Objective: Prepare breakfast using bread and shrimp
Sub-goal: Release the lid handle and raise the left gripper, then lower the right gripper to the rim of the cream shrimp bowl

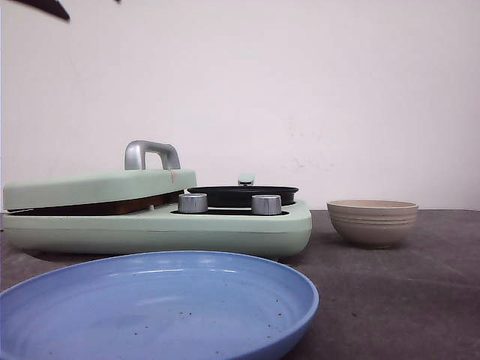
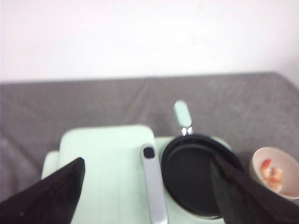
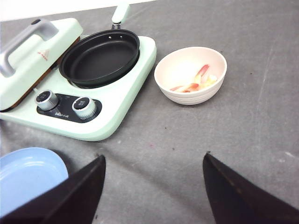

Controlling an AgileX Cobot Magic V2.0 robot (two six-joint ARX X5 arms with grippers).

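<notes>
On the tabletop [image 1: 420,300], the plate [image 1: 157,307] lies before the cooker [image 1: 150,225], whose pan [image 1: 241,195] sits on its right half, the bowl [image 1: 373,222] to its right holding shrimp [image 3: 196,81].

Plain wall, grey cloth table.

You face a bare off-white wall [image 1: 300,90] evenly lit, with a few faint marks low on its right side. Below it your table [image 1: 405,300] is covered in a dark grey, felt-like cloth, slightly creased, running straight back to meet the wall in a level line.
</notes>
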